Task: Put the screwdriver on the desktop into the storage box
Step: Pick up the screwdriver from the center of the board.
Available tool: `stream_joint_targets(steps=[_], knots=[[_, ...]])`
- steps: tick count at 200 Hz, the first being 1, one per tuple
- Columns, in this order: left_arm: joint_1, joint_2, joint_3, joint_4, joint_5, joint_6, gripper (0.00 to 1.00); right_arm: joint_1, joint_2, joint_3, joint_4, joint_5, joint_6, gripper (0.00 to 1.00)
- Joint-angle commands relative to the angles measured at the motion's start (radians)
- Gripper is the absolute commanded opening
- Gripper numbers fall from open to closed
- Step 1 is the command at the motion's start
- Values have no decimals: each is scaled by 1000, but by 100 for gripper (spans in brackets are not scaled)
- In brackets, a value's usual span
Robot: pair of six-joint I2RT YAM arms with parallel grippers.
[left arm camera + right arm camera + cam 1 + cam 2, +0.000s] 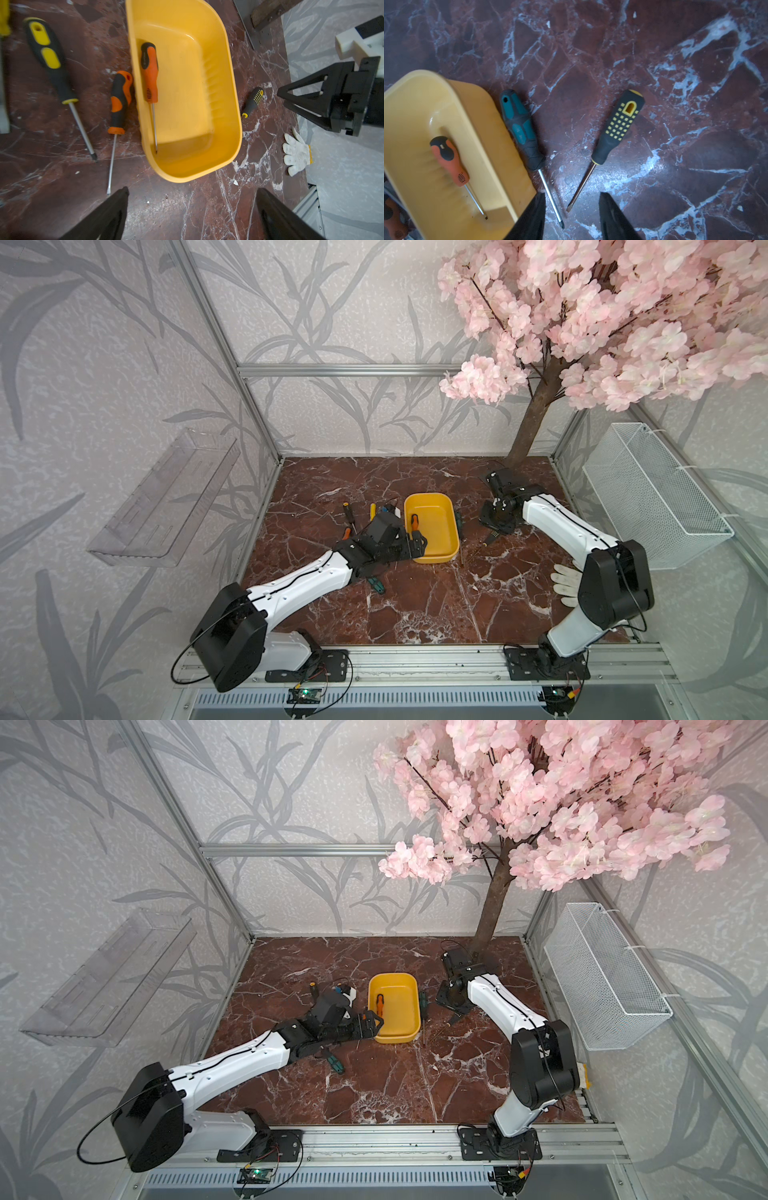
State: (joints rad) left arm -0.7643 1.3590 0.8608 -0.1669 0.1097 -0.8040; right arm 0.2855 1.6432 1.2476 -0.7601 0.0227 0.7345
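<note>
Hovering near one end of the yellow storage box [220,108], the left claw [191,207] stands wide and empty. An orange screwdriver [149,72] lies flat inside the box along one long wall, so one drop looks done and a fresh pick is the step in hand. More lie on the desktop [52,197]: an orange-and-black screwdriver [120,99] just beside the box's outer wall and a black-and-yellow screwdriver [52,62] farther out. The right claw [572,216] is narrowly open, holding nothing, above a teal screwdriver [521,128] and a yellow-dotted screwdriver [618,128]. The next move, I judge, calls for lowering over one handle, straddling it, then closing.
</note>
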Motion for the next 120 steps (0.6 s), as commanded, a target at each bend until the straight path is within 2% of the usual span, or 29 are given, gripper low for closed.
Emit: stream_joint_targets(steps=[1, 48, 120], knots=[[-43, 57, 57, 21, -28, 20, 98, -30, -3, -23, 23, 16, 23, 46], [-91, 107, 83, 9, -48, 26, 99, -89, 68, -45, 51, -7, 26, 46], [-99, 66, 46, -8, -76, 23, 99, -95, 194, -15, 66, -17, 61, 46]])
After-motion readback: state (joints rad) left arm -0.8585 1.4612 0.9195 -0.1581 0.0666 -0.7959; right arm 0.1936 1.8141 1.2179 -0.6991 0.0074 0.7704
